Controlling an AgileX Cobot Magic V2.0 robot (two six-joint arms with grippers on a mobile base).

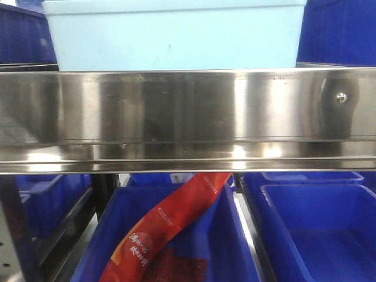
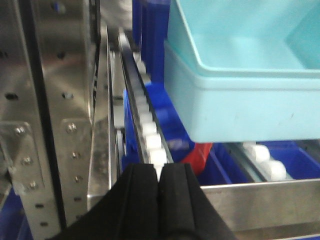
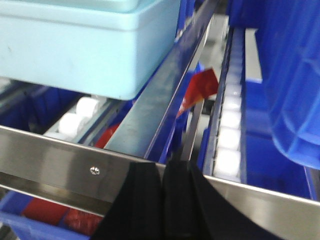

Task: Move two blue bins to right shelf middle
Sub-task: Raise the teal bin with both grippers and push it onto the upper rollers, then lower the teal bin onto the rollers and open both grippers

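Pale blue bins (image 2: 240,95) nested — sitting on the steel shelf's (image 1: 188,117) roller tracks (image 2: 147,130), 12 o'clock above its front rail. Left gripper (image 2: 159,195) pressed closed, empty, at 6 o'clock by the rail. Right gripper (image 3: 164,200) likewise closed, empty. Dark blue bins (image 1: 317,235) below, red packet (image 1: 164,229) inside one.

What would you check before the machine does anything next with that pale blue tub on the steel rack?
1. Pale blue tub on the steel shelf, behind its front rail: ok.
2. Second pale tub nested inside, as the left wrist view suggests: cannot tell.
3. Left pincer shut, holding nothing: ok.
4. Right pincer shut, holding nothing: ok.
5. Tub resting on the white rollers: cannot tell.
6. Red packet in the dark blue bin below, apart from the tub: ok.
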